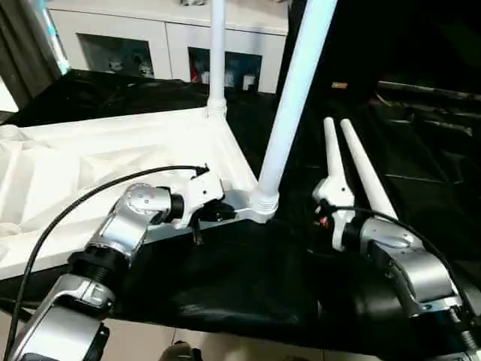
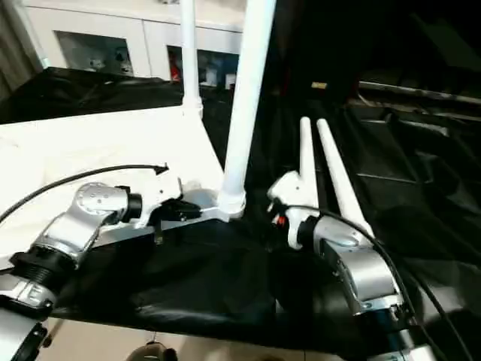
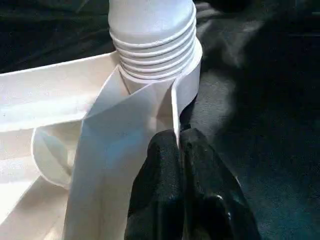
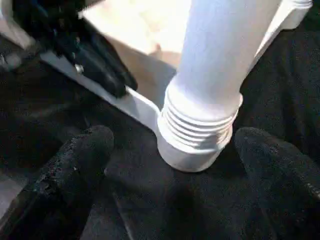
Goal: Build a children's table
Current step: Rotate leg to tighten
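White table top (image 1: 90, 165) lies upside down on black cloth (image 1: 248, 278), ribbed underside up. Two legs stand upright in corner sockets: near leg (image 1: 289, 105) at the corner closest to the grippers, far leg (image 1: 217, 53) at the corner behind it. Two loose legs (image 1: 353, 169) lie side by side on the cloth, to the right of the top, just beyond the right arm.

Left gripper (image 3: 179, 145) clenched on the thin rim wall of the table top (image 3: 172, 107), black fingers (image 3: 160, 165) pressed together with the rim edge between them, just beside the near corner socket (image 3: 192, 75). Threaded base of the near leg (image 3: 152, 45) sits right ahead of the fingertips.

Right gripper (image 4: 172, 145) released, fingers (image 4: 85, 150) spread wide and apart from the leg. Ribbed collar of the near leg (image 4: 197, 130) stands between the two fingers, not touched. Left gripper visible beyond, on the rim (image 4: 95, 60).

White cabinet (image 1: 150, 37) behind the work surface.
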